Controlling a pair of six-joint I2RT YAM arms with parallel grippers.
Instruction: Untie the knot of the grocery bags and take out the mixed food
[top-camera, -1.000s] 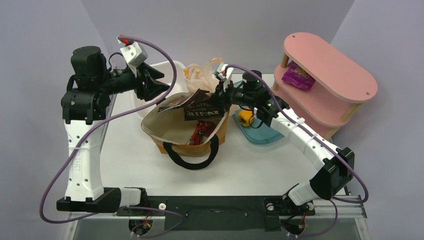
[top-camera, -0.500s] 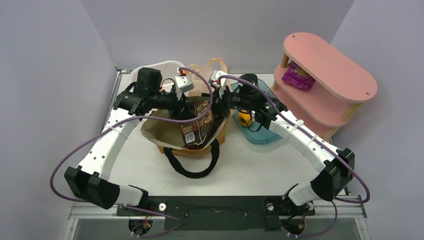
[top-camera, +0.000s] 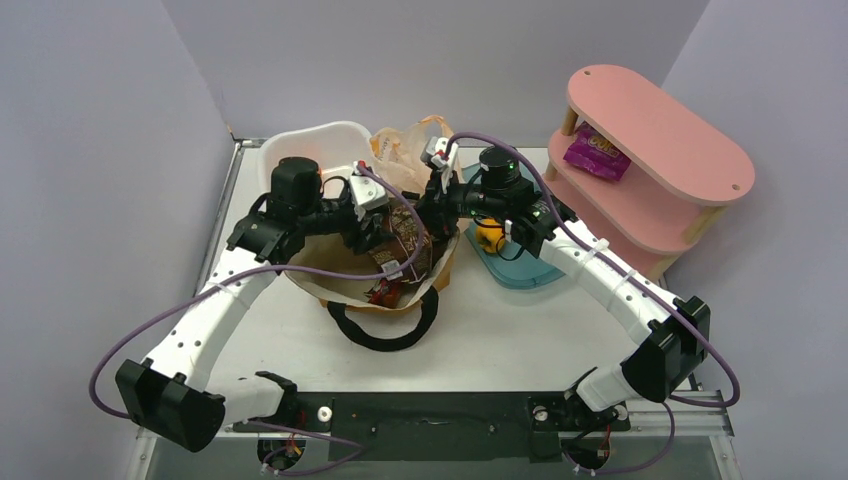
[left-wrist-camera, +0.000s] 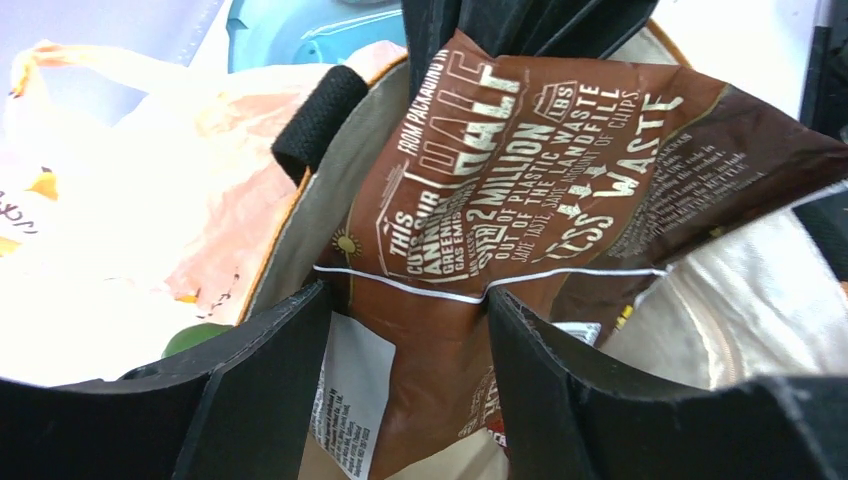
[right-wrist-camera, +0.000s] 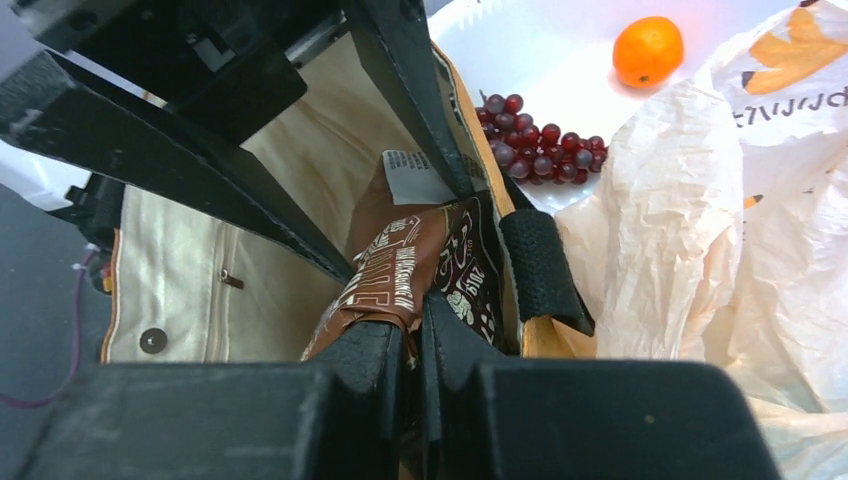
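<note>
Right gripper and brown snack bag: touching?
Touching. The right wrist view shows the right gripper pinched shut on the edge of the brown snack bag, with no gap between them.

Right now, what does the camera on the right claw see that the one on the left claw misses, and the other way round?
Only the right wrist view shows the orange and the dark red grapes lying in the white tub. Only the left wrist view shows the teal tub. Both show the dark brown snack bag, the peach plastic bag and the canvas tote with its black strap.
</note>
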